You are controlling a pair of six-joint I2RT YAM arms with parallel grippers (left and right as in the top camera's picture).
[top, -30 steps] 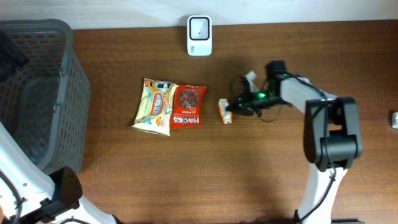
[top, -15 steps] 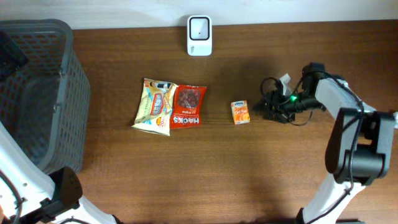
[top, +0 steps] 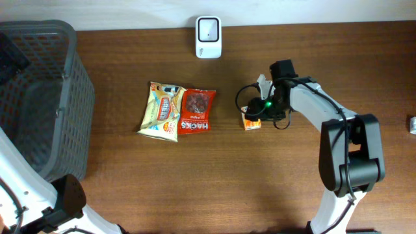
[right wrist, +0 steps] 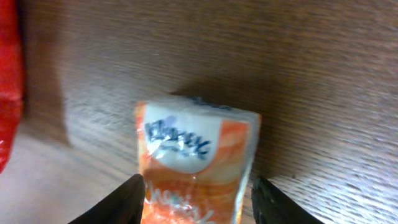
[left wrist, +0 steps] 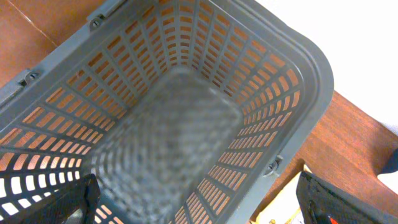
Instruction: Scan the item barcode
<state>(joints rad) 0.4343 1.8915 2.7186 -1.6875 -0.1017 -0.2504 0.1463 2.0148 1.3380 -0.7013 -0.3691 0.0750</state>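
- Right gripper (top: 255,112) — back from the right — now sits over the tissue pack (top: 252,121), flat on the worktop (top: 195,182).
- Jaws half-open astride the pack, nothing lifted; scan not begun.

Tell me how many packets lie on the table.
3: yellow bag and red bag side by side, orange pack to their right. A white thing at the right edge is unclear.

Grey lattice-walled basket (top: 39,97): stood at the left end of the brown wooden table (top: 195,182). Yellow snack bag (top: 160,110) and red snack bag (top: 197,110): laid flat mid-table, edges touching. Small white object (top: 412,123): cut off at the right border, not identified.
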